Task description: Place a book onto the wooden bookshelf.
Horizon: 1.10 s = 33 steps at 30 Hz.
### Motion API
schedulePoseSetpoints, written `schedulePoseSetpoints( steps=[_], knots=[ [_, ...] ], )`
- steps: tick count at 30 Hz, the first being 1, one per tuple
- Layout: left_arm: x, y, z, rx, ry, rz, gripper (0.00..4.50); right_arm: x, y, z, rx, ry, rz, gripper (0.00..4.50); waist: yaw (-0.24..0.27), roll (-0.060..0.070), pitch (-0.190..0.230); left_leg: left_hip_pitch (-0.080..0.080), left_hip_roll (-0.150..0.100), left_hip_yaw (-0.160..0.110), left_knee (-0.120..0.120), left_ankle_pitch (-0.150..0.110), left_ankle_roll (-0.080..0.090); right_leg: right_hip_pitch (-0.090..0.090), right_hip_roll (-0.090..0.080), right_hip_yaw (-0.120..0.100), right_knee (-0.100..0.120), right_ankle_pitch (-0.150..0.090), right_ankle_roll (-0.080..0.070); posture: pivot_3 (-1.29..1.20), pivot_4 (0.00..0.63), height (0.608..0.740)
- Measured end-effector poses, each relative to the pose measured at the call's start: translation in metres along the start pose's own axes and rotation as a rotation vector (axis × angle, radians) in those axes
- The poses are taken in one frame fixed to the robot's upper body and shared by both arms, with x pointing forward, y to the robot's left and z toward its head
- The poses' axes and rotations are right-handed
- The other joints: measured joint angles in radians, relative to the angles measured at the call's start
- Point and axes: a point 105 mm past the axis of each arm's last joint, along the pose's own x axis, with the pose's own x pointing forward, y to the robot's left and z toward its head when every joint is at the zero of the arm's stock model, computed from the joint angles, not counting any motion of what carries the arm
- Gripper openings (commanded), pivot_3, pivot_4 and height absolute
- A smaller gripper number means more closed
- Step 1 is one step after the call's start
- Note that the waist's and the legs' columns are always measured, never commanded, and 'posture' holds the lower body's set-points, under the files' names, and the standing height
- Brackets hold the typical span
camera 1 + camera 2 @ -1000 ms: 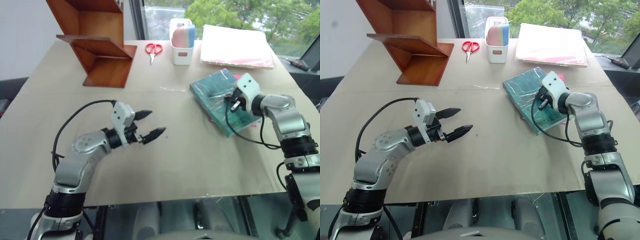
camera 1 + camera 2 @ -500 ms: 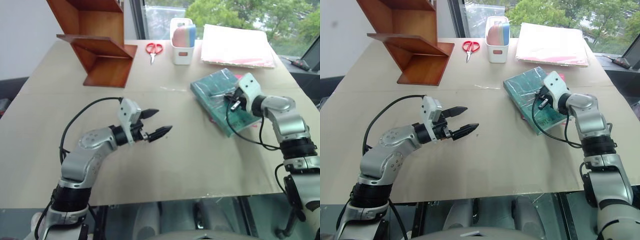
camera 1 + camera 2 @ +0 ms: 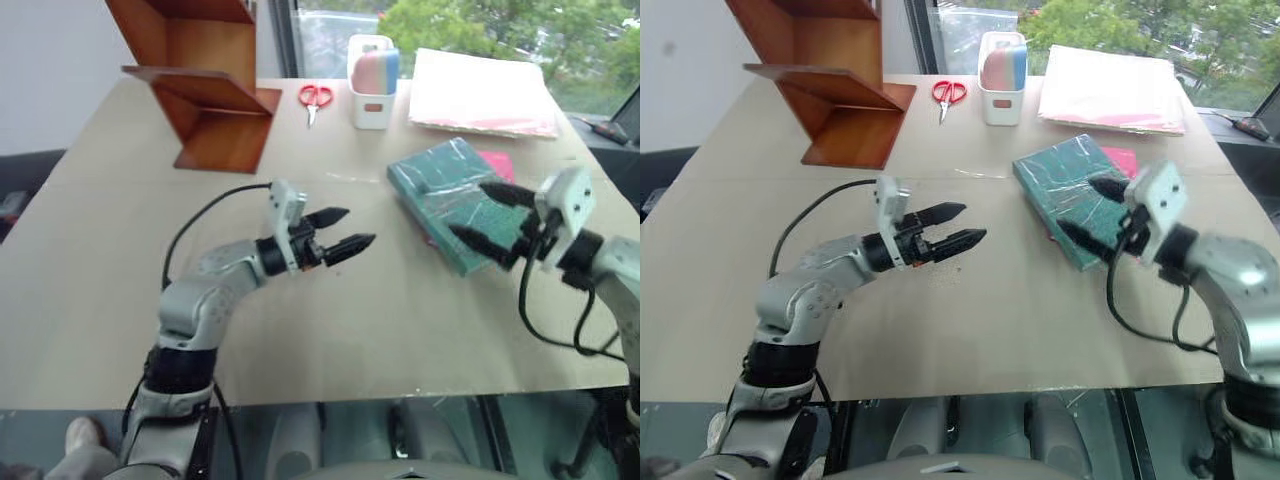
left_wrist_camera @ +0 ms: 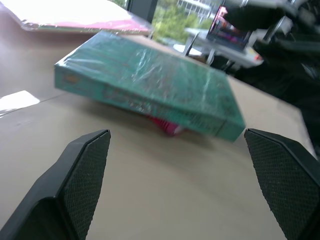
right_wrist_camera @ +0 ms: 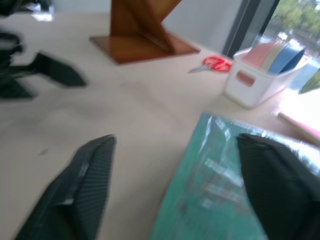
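Looking down over both arms, I see the book lying flat on the worktop, on my right side, its plastic wrap shiny and creased. A smaller pink book pokes out from under its far edge. My right gripper sits just at the book's near corner with its two black fingers spread wide, both over the cover, holding nothing. My left gripper hangs above bare worktop near the middle, pointing toward the book, fingers also wide apart and empty; in its wrist view the book's spine lies between the two finger pads. I see the wooden bookshelf standing at the far left corner, well apart from the book. Red scissors and a white organizer box sit along the far edge, with a flat pale stack to their right
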Motion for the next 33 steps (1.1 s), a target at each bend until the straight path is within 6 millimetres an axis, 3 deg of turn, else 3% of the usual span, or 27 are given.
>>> schedulePoseSetpoints(
  steps=[6, 15, 23, 33],
  knots=[
    [0.031, 0.011, -0.011, -0.213, 0.037, -0.03, 4.5, -0.037, 0.034, -0.012, -0.033, 0.123, -0.085, 4.47, -0.001, 0.0, 0.0, 0.0, -0.001, -0.002, 0.002, 0.0, 0.0, 0.001, 0.0, -0.001, 0.0, 0.0, 0.0, 0.0, 0.15, 0.74],
    [0.09, 0.024, -0.007, -0.694, 0.031, -0.019, 4.5, -0.053, 0.039, -0.015, -0.056, 0.116, -0.282, 4.47, -0.013, -0.002, 0.001, -0.001, -0.002, -0.007, 0.003, 0.0, 0.0, 0.003, 0.0, -0.003, -0.001, -0.002, 0.003, 0.0, 0.15, 0.74],
    [0.109, 0.029, -0.027, -0.944, 0.086, 0.05, 4.5, -0.05, 0.045, -0.02, -0.066, 0.103, -0.339, 4.47, -0.014, -0.002, 0.001, -0.001, -0.003, -0.008, 0.001, 0.0, 0.0, 0.003, 0.0, -0.004, -0.002, -0.001, 0.002, 0.0, 0.15, 0.74],
    [0.138, 0.013, -0.034, -1.039, 0.106, 0.036, 4.5, -0.036, 0.043, -0.013, -0.104, 0.061, -0.379, 4.47, -0.012, -0.002, 0.001, -0.002, -0.004, -0.009, 0.001, 0.0, 0.0, 0.003, 0.0, -0.005, -0.004, -0.001, 0.001, 0.0, 0.15, 0.74]
  ],
)
